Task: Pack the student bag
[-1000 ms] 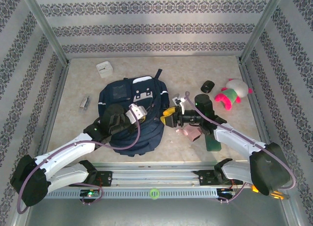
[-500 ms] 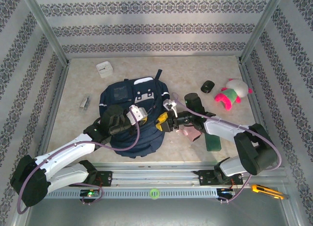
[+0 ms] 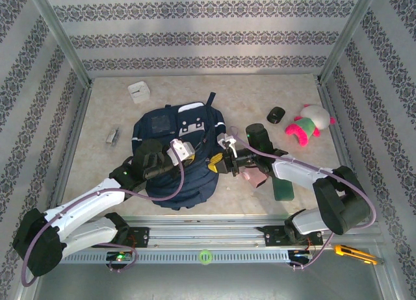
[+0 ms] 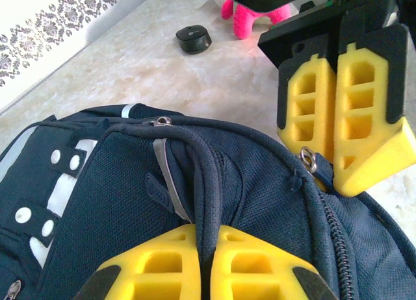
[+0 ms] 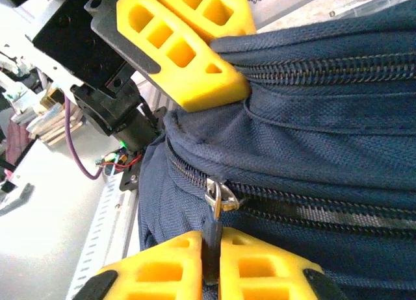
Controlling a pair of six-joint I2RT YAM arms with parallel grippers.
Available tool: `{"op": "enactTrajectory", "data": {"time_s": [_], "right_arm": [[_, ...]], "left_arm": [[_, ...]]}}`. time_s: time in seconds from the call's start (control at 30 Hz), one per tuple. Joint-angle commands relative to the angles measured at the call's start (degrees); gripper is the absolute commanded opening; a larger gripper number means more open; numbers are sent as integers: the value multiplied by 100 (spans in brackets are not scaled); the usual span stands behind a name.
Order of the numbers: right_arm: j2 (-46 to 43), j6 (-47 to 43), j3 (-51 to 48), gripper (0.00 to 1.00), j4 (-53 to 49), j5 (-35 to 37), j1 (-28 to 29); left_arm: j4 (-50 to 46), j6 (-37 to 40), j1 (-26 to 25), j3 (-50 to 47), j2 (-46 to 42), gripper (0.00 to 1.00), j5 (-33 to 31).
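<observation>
In the top view, the student bag (image 3: 162, 128) lies flat at the centre of the surface (image 3: 260, 92).

In the left wrist view, the left tool (image 4: 207, 236) sits at the bottom edge, clamped on a raised ridge of the bag's navy fabric. At upper right, the right tool (image 4: 335, 163) is closed on the zipper pull (image 4: 308, 161).

In the right wrist view, that pull is pinched at bottom centre and the zipper teeth to its right are parted.

The step looks like opening the bag. Next, the right tool should draw the pull along its track while the left holds the fabric taut.
</observation>
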Motion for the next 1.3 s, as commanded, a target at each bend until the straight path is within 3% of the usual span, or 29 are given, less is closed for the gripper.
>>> {"op": "enactTrajectory", "data": {"time_s": [0.0,0.3,0.57,0.87,1.07,1.13,1.27], "right_arm": [[-59,-51,-27,2,128,-215,38],[-948,562,-241,0,-23,777,179],[-1387,1216,-98,0,-415,1810,1046],[-1370,2506,-138,0,-485,3007,1954],[-1248,3009,-172,0,-362,3178,2203],[-1428,3082,-163,23,-555,3336,2117],[-1973,3679,-300,44,-340,3040,1641]], "left_arm": [[663,35,13,130,-230,0,90],[417,-248,-1,384,-72,0,-1303],[690,-757,-283,585,402,0,-1790],[1266,-1367,-458,708,907,0,-1884],[1577,-1307,-467,722,968,0,-1577],[1576,-1186,-467,709,886,0,-1419],[1528,-909,-400,547,688,0,-1202]]}}
